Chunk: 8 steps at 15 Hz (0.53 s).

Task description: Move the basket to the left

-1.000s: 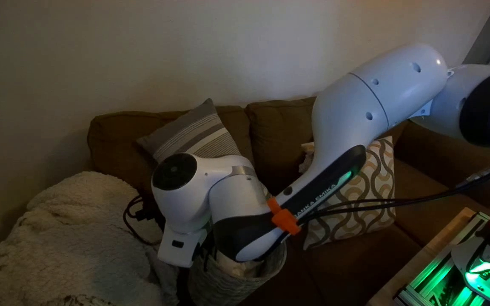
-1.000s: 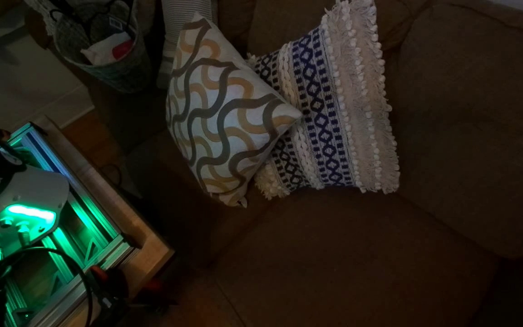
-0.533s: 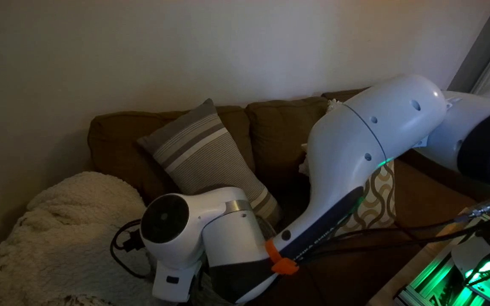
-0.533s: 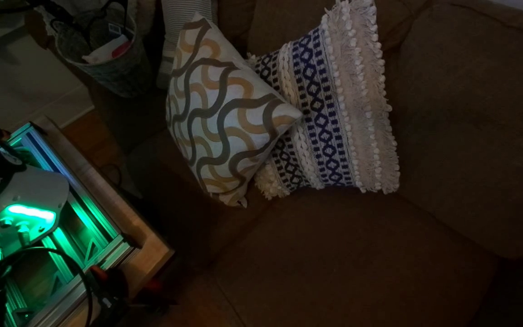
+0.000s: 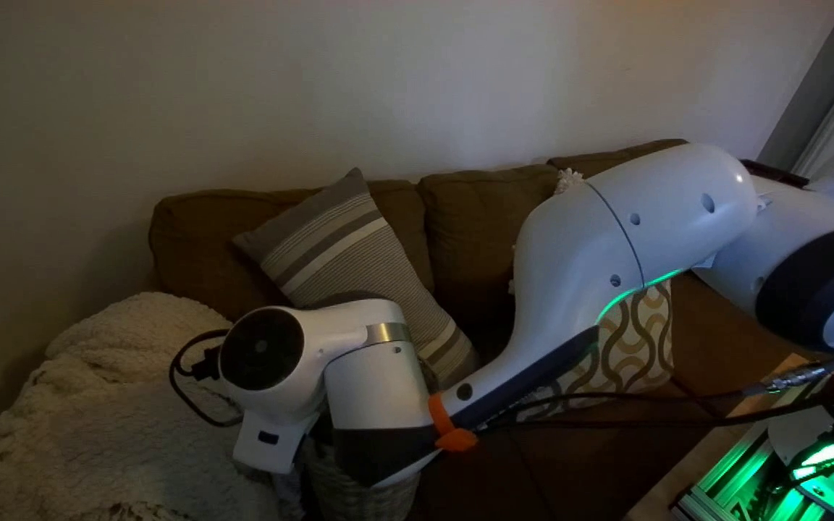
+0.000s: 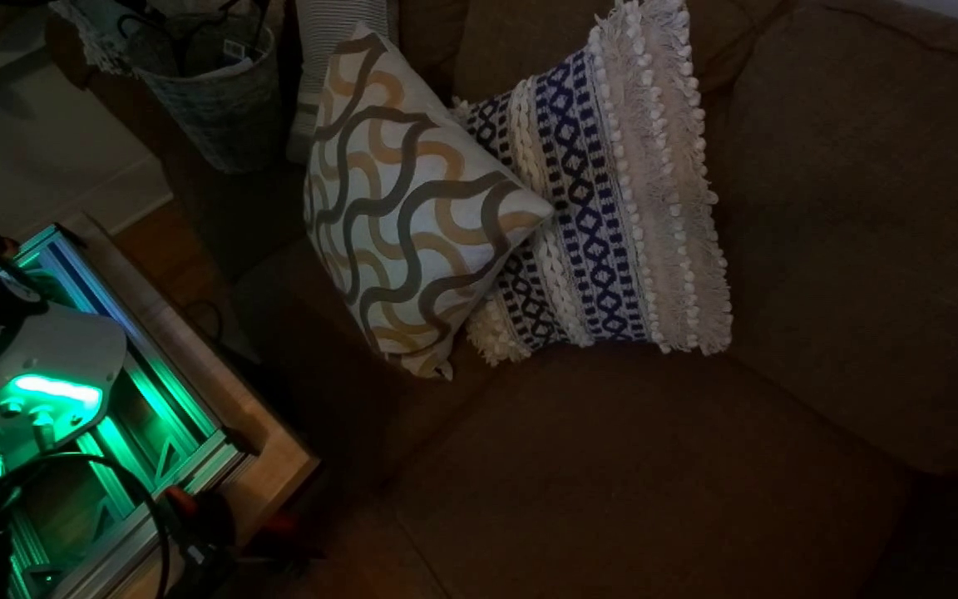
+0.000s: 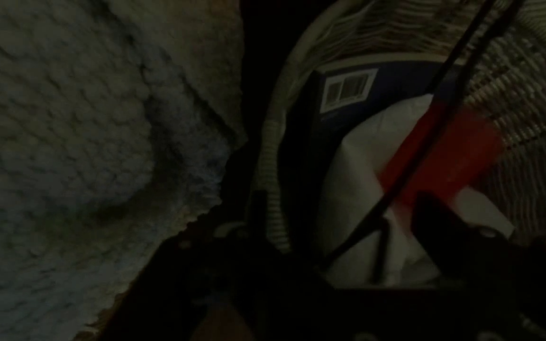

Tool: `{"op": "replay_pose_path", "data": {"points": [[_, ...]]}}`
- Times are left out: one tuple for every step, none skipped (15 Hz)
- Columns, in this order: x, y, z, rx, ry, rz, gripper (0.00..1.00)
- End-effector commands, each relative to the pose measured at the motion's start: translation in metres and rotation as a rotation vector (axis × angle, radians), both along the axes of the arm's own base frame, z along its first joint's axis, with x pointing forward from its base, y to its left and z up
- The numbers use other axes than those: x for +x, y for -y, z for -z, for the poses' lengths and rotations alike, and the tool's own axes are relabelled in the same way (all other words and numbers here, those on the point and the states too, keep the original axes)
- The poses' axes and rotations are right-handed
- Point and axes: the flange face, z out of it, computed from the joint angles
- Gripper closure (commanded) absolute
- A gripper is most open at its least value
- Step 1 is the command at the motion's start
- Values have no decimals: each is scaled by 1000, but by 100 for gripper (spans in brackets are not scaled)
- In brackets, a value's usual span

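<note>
The pale grey woven basket [image 5: 366,496] is in both exterior views, low under the wrist and partly hidden by the arm in one. Its outer wall [image 6: 221,116] looks nearly upright on the sofa. In the dark wrist view its rim [image 7: 273,137] curves close beside my left finger [image 7: 258,210]. My gripper [image 7: 343,203] stands open over the basket's mouth, the right finger [image 7: 434,218] inside the rim. A thin black handle [image 7: 410,175] runs through the wide gap, not visibly pinched. Inside lie a red item [image 7: 443,151], a light cloth [image 7: 358,184] and a box with a label [image 7: 349,90].
A white fleecy blanket [image 5: 120,412] lies left of the basket. Behind stands the grey striped cushion [image 5: 359,253]. To the right are the white-and-tan cushion [image 6: 412,208] and a fringed navy-and-white cushion [image 6: 587,208]. My base sits on a wood-edged table [image 6: 271,466].
The arm has come down and swung left, rising slightly in the last half second. The basket has shifted left and lower with it, and now stands more upright, less of its inside showing.
</note>
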Motion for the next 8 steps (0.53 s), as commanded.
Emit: {"op": "replay_pose_path", "data": {"points": [[1,-17,-39,103,45,20,0],[1,-22,-52,135,64,19,0],[1,-23,-69,134,83,31,0],[1,-21,-78,124,104,60,0],[4,-14,-95,93,146,114,0],[8,-6,-105,82,178,166,0],[10,-1,-112,99,183,217,0],[11,-13,-100,111,139,139,0]]}}
